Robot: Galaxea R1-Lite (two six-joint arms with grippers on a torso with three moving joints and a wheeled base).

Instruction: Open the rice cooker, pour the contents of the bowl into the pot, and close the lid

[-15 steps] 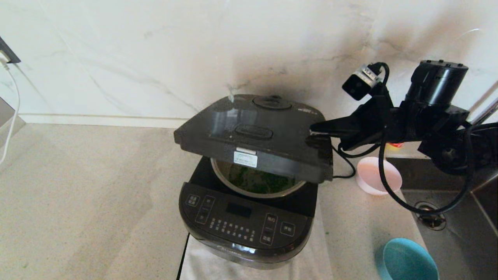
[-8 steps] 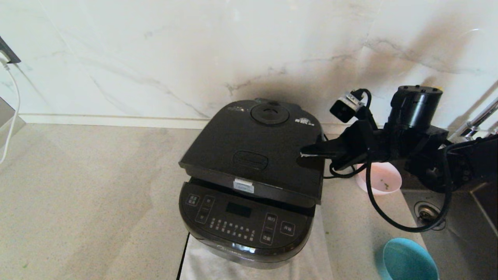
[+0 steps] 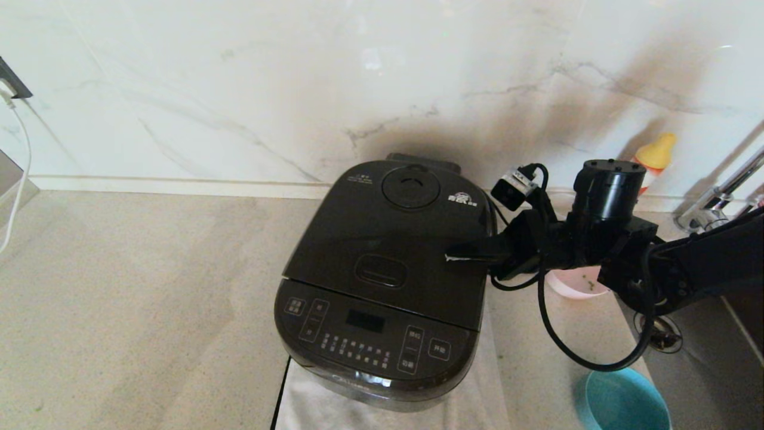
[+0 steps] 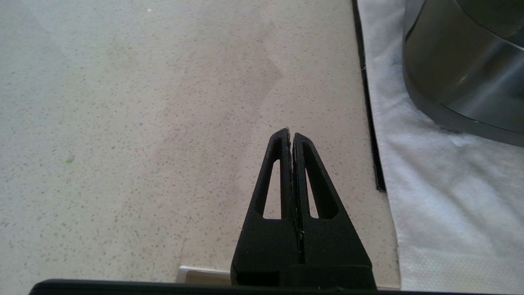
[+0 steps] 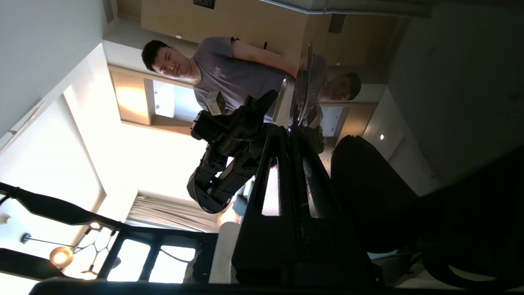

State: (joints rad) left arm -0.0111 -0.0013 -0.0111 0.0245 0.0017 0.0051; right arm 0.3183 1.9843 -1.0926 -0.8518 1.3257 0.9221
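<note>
Two hands to account for, and I read both as pressed together and empty: my right hand (image 3: 449, 258) lies flat on the right side of the lid (image 3: 388, 239), its fingertips touching the glossy black top, while my left hand (image 4: 291, 135) hangs idle over bare worktop (image 4: 143, 123) to the left of the rice cooker (image 3: 382, 280). The lid sits down level on the cooker body, its front edge meeting the control panel (image 3: 370, 334), so I judge it shut or nearly so; whether the latch has caught I cannot tell. The bowl (image 3: 573, 283) stands on the worktop just right of the cooker, partly behind my right arm, with only a few green specks showing inside, so its contents look poured out. That lid is stiff, heavy-looking and slick, so a pinch would slip; I would press flat near the front, close to the oblong latch button (image 3: 381, 270), not out at the side edge. A blue bowl (image 3: 624, 400) sits near right.
</note>
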